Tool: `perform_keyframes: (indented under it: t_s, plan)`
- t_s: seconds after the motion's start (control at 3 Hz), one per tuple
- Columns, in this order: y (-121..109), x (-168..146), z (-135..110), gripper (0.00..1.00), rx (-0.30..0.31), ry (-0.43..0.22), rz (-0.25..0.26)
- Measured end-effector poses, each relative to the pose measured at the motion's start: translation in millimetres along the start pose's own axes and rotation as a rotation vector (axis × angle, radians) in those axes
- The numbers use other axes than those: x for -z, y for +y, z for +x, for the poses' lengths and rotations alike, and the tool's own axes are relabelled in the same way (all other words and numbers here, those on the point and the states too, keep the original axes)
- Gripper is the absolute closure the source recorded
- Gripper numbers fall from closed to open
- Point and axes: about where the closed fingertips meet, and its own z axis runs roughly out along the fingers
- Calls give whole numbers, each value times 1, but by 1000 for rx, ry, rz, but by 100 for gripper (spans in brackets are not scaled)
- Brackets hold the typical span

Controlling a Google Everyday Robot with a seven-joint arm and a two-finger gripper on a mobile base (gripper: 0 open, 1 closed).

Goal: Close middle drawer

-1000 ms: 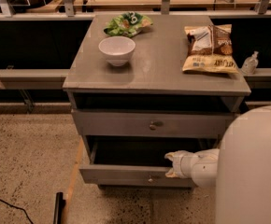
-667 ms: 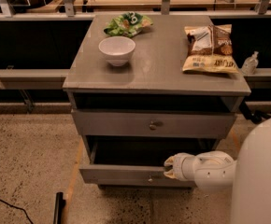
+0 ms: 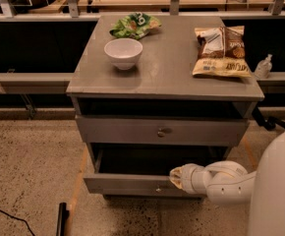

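Note:
The middle drawer (image 3: 128, 183) of the grey cabinet (image 3: 167, 77) stands pulled out, its dark inside showing behind a flat front panel with a small round knob (image 3: 157, 188). The drawer above it (image 3: 132, 130) sits closed, with its own knob. My gripper (image 3: 175, 177) is at the top edge of the open drawer's front panel, right of its middle and just above the knob. It appears to touch the panel. My white arm (image 3: 221, 181) reaches in from the lower right.
On the cabinet top are a white bowl (image 3: 123, 52), a green snack bag (image 3: 135, 26) and a brown chip bag (image 3: 220, 50). A small bottle (image 3: 263, 67) stands on the rail at right. A black cable (image 3: 5, 218) and a dark bar (image 3: 61, 220) lie on the floor at left.
My gripper has edged slightly left and down onto the drawer's front edge. The big white arm shell has drawn back to the right. The drawer looks just as far open.

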Motion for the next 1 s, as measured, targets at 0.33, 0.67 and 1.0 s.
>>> perform_keyframes:
  t_s: [0.33, 0.67, 1.0]
  plan:
    - [6, 12, -4, 100, -16, 10, -13]
    - [14, 18, -7, 100, -43, 19, -26]
    - [23, 10, 7, 100, -68, 25, -24]
